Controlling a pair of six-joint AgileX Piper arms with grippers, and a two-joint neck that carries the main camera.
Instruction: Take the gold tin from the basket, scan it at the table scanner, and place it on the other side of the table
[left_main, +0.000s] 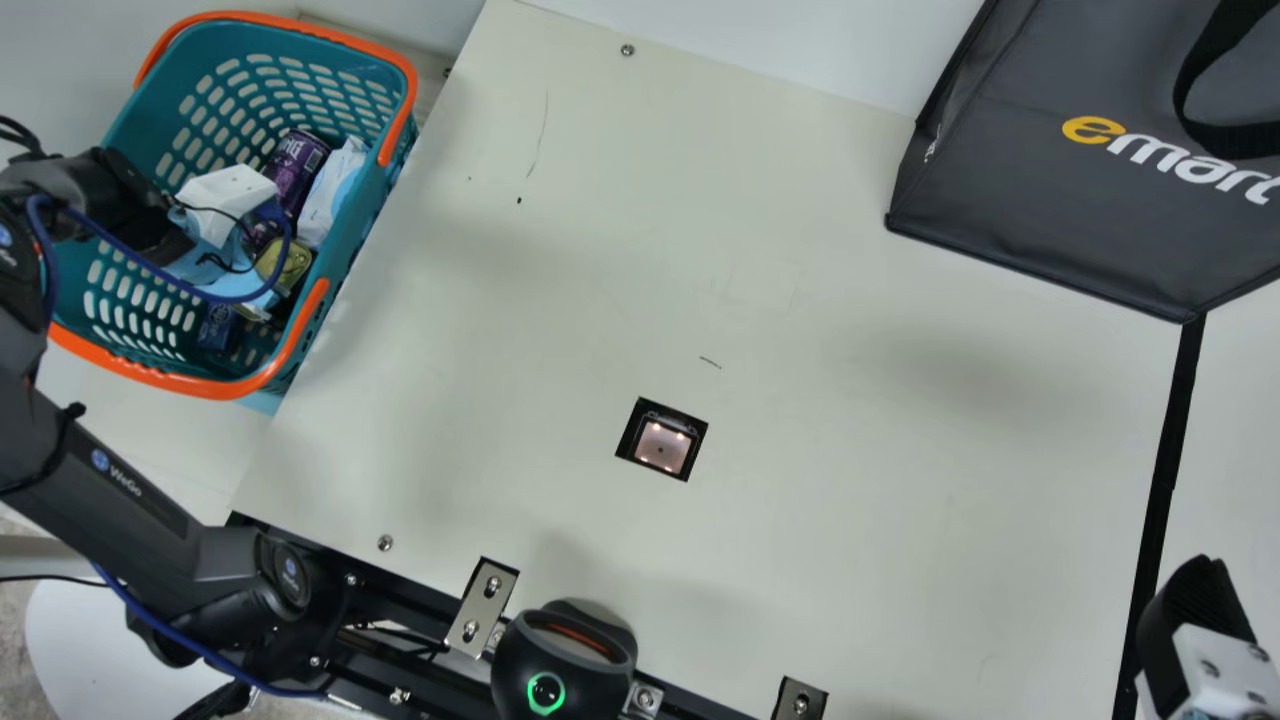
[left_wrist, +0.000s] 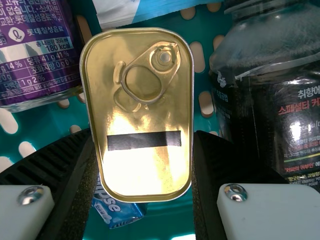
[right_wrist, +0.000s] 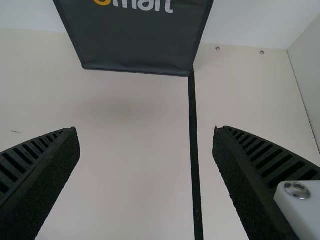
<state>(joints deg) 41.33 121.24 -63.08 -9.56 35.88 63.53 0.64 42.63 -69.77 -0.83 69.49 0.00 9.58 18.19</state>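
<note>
Inside the basket, at the main view's upper left, is my left gripper, with the gold tin beside it. The left wrist view has the gold tin between the two ribbed fingers of my left gripper, which are shut on its long sides; its pull-ring lid and a black strip face the camera. The scanner window is set in the middle of the table. At the lower right is my right gripper; in its wrist view, my right gripper stands open with nothing between its fingers.
Around the tin in the basket are a purple can, a dark bottle and a blue packet. A dark bag stands at the table's far right. A black scanner device sits at the near edge.
</note>
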